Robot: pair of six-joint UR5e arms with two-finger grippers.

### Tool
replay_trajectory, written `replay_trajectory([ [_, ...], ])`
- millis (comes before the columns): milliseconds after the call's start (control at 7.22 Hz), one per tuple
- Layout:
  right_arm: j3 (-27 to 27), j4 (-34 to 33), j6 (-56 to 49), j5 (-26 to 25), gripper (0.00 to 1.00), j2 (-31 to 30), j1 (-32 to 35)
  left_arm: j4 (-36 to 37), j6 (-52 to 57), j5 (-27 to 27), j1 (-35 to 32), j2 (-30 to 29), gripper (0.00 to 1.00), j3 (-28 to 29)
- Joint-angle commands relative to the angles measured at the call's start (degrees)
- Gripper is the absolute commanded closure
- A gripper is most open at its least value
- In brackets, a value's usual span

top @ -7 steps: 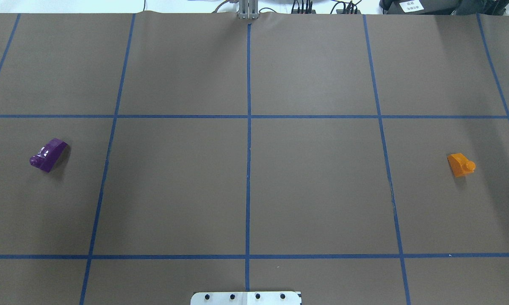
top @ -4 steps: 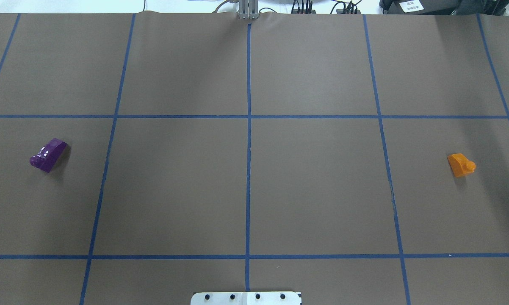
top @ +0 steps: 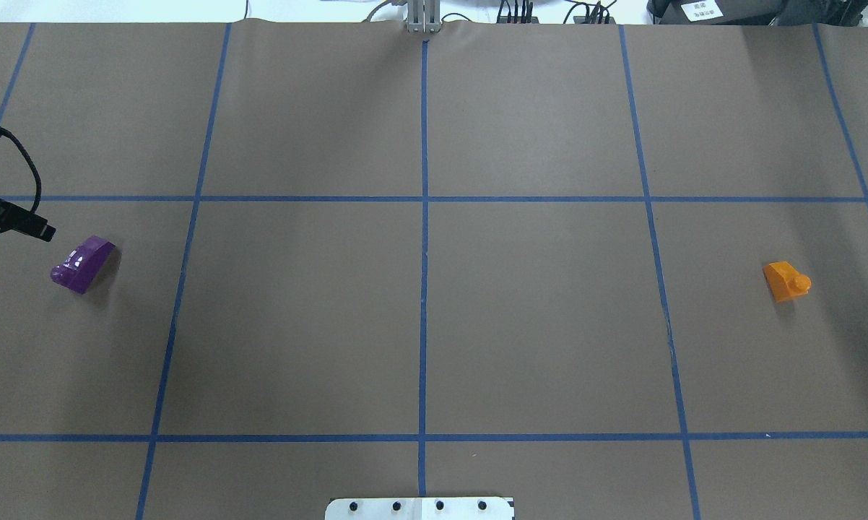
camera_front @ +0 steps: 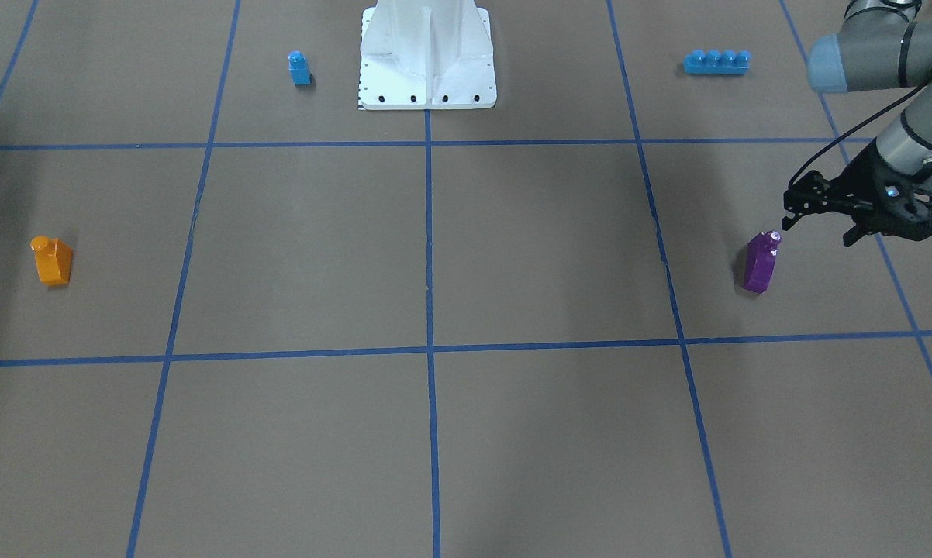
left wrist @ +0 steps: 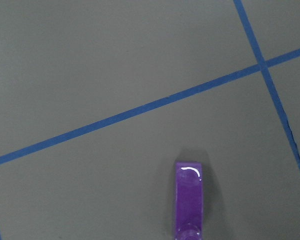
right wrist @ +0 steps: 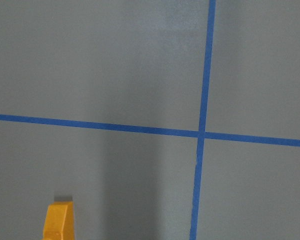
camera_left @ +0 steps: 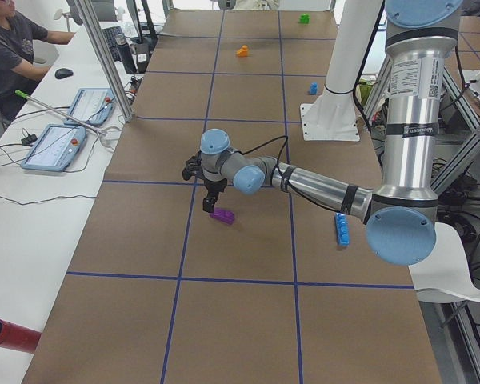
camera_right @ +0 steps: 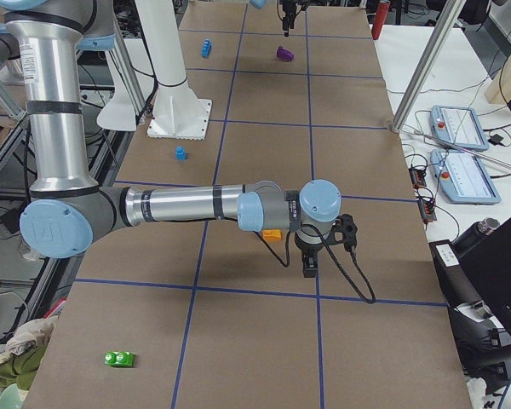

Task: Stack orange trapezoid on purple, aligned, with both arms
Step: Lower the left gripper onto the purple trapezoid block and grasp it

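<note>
The purple block [top: 82, 263] lies on the brown table at the left of the overhead view. It also shows in the front view [camera_front: 761, 263] and low in the left wrist view [left wrist: 189, 200]. My left gripper [camera_front: 816, 229] hovers just beside and above it, jaws apart and empty. One fingertip [top: 42, 232] shows at the overhead view's left edge. The orange trapezoid [top: 786, 280] sits far right, stud up [camera_front: 51, 262], and at the bottom of the right wrist view [right wrist: 58, 222]. My right gripper [camera_right: 309, 264] hangs next to it in the exterior right view only. It is empty, but I cannot tell whether it is open or closed.
A small blue one-stud block [camera_front: 299, 68] and a long blue four-stud brick [camera_front: 716, 62] lie near the white base pedestal [camera_front: 427, 54]. A green block [camera_right: 119, 359] lies at the table's near right end. Blue tape lines grid the table.
My left gripper's fingertip and cable have come into the overhead view at its left edge, near the purple block. Both blocks have not moved.
</note>
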Motion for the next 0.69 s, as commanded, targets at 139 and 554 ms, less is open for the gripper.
replay_trajectory([
  [139, -0.1, 0.09, 0.03, 0.14, 0.0, -0.02, -0.02, -6.3, -2.45, 3.02, 6.0, -0.46, 0.0, 5.3],
  [554, -0.28, 0.09, 0.03, 0.4, 0.0, -0.02, -0.02, -6.21, -2.28, 3.11, 8.03, -0.64, 0.01, 7.22],
])
